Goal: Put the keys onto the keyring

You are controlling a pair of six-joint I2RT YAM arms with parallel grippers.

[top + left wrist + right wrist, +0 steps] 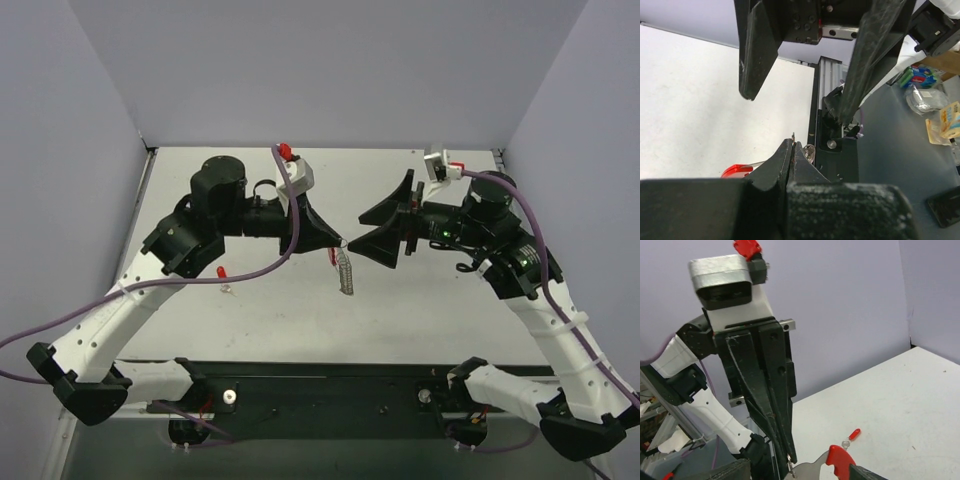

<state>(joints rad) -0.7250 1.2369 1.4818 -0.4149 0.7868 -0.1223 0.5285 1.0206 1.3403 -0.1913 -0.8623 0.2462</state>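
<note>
My left gripper [341, 243] [792, 146] is shut, and a thin metal bit sticks out of its tip. Under that tip hangs the keyring's silver chain [346, 273]. The keyring's red loop [840, 460] [736, 170] sits just beside the tip, and a flat silver piece [812, 473] runs from it to the left jaws; whether that piece is a key I cannot tell. My right gripper [356, 230] faces the left one with its fingers [875, 474] spread apart, and the red loop hangs clear of them. A small key-like piece [225, 281] [849, 438], silver with a red end, lies on the table.
Both arms meet above the middle of the white table [430, 310]. Purple cables [260, 268] loop off each arm. Grey walls close in the back and sides. A black rail [330, 385] runs along the near edge, with clutter [925, 95] on the floor beyond it.
</note>
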